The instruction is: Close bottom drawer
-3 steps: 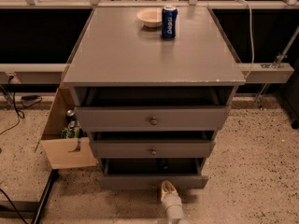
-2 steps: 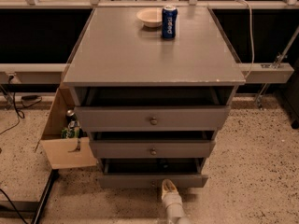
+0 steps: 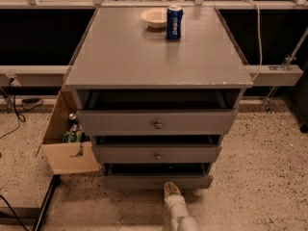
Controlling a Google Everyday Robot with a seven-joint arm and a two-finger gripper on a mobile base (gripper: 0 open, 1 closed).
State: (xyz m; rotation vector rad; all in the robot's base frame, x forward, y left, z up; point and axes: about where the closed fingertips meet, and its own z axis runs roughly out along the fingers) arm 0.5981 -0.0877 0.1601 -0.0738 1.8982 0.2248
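Observation:
The grey wooden cabinet (image 3: 159,57) stands in the middle with all three drawers pulled out part way. The bottom drawer (image 3: 144,181) is the lowest, with a thin front panel; its knob is faintly visible just left of my gripper. My gripper (image 3: 170,186) is at the front of that panel, a little right of centre, with the pale arm reaching up from the bottom edge. It looks to be touching or almost touching the drawer front. The middle drawer (image 3: 157,154) and top drawer (image 3: 157,122) sit above, each with a small round knob.
A blue can (image 3: 174,21) and a pale bowl (image 3: 154,18) stand at the back of the cabinet top. An open cardboard box (image 3: 67,134) with cans sits on the floor at the left. Cables lie at the left, a white cord hangs at the right.
My gripper has stayed at the bottom drawer's front, shifting slightly forward against it. The drawer front looks slightly further in than before.

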